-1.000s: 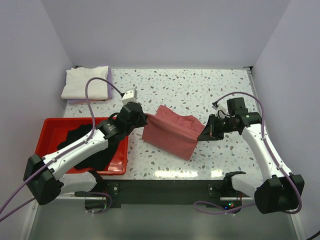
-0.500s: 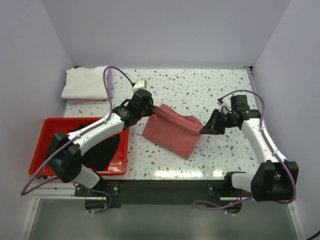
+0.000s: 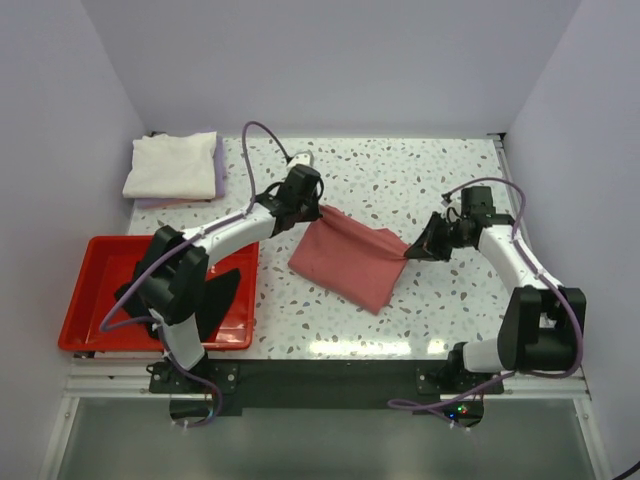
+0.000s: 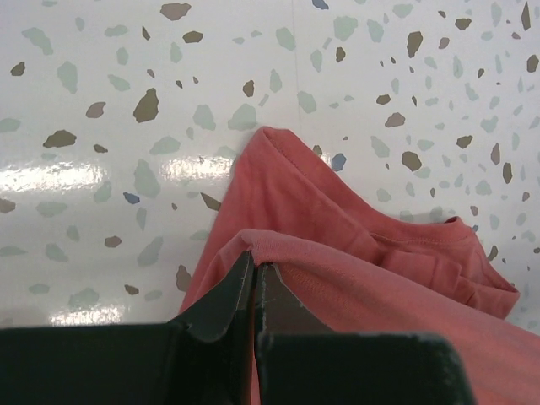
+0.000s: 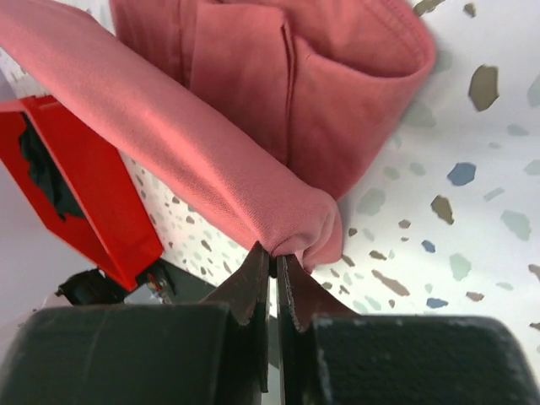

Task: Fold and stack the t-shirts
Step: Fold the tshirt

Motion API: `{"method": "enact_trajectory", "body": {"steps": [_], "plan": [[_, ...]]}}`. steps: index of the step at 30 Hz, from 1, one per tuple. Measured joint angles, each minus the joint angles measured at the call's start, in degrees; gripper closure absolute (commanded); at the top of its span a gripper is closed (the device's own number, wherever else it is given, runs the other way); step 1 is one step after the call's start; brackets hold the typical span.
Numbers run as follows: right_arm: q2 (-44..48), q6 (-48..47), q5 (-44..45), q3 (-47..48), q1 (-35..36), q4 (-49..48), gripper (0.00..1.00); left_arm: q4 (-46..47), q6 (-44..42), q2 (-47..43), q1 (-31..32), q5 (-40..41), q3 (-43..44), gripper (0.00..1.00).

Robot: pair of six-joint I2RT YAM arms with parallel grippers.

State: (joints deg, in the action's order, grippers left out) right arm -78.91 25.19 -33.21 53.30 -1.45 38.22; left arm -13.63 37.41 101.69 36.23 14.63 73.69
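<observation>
Cloth pulled between two arms, that's the overhead picture. The salmon shirt point(image 3: 345, 262) is pinched at one corner by the left gripper point(image 3: 318, 208) and at the other by the right gripper point(image 3: 412, 252). Its top edge runs straight from one to the other, and the rest spreads toward the near side of the counter point(image 3: 420, 170). The two corners, held apart like that, are being carried back over the shirt, and I'd say that's the point: to fold it. Far out to the left of the left gripper and further back, a cream shirt point(image 3: 170, 165) lies folded on a lavender shirt point(image 3: 218, 182). That looks like the stack this one has to join. Left of that gripper and nearer the arm bases, the tray point(image 3: 85, 300) holds a black shirt point(image 3: 215, 295), not yet folded.

Over to the left wrist. The fingers are closed down to a sliver, with a ridge of salmon cloth clamped right at their tips. Just beyond the tips a rolled hem and a second layer lie on the speckled counter, while this end is held up, clear of the surface.

Now the right wrist, and it's the same story. The gripper is nipped tight on a bunched knuckle of cloth. From the tips the cloth runs away in a smooth, tensioned band, and a doubled layer lies beyond it. The tray shows off to the left of the fingers.

My read is that this shirt is at the folding stage, with the stacking yet to come.
</observation>
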Motion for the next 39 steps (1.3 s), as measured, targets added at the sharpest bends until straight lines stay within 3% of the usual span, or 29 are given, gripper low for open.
{"method": "enact_trajectory", "body": {"steps": [4, 6, 7, 9, 10, 11, 12, 13, 17, 30, 35, 39], "plan": [[-3.39, 0.61, 0.79, -0.20, -0.39, -2.73, 1.00, 0.28, -1.11, 4.35, -0.35, -0.96, 2.86, 1.00], [-5.68, 0.68, 0.87, -0.22, -0.50, -4.17, 0.92, 0.24, -1.31, 6.69, -0.63, -1.36, 4.63, 1.00], [-6.93, 0.70, 1.18, -0.22, -0.55, -4.94, 0.89, 0.24, -1.57, 7.82, -0.81, -1.57, 5.44, 0.82], [-9.07, 0.85, 1.81, -0.22, -0.61, -6.05, 0.77, 0.04, -2.38, 9.75, -1.05, -2.10, 6.80, 0.58], [-10.10, 0.96, 2.38, -0.22, -0.66, -6.62, 0.66, 0.00, -2.80, 10.71, -1.14, -2.08, 7.61, 0.40], [-10.95, 1.14, 2.75, -0.22, -0.83, -7.08, 0.42, -0.26, -3.23, 11.58, -1.31, -2.21, 8.44, 0.31], [-11.58, 1.33, 3.13, -0.20, -0.96, -7.50, 0.11, -0.63, -3.37, 12.33, -1.49, -2.29, 9.27, 0.24], [-11.89, 1.49, 3.45, -0.17, -1.14, -7.87, 0.01, -0.90, -3.58, 12.85, -1.66, -2.36, 9.90, 0.13], [-11.26, 1.42, 3.52, 0.35, -1.36, -9.49, 0.01, -1.03, -3.98, 12.98, -2.03, -2.51, 10.69, 0.01], [9.62, 1.88, 1.16, -4.15, 1.27, -9.42, 0.01, 2.91, -3.72, 1.57, 0.33, -8.50, 2.14, 0.00], [6.45, 3.58, 1.11, -5.18, 9.46, -11.15, 0.01, 4.28, -3.74, 4.61, 1.64, -11.52, 3.93, 0.00], [1.29, 4.66, 2.36, -5.11, 10.95, -14.32, 0.01, 4.15, -3.74, 10.78, 1.60, -11.89, 7.23, 0.00]]}}
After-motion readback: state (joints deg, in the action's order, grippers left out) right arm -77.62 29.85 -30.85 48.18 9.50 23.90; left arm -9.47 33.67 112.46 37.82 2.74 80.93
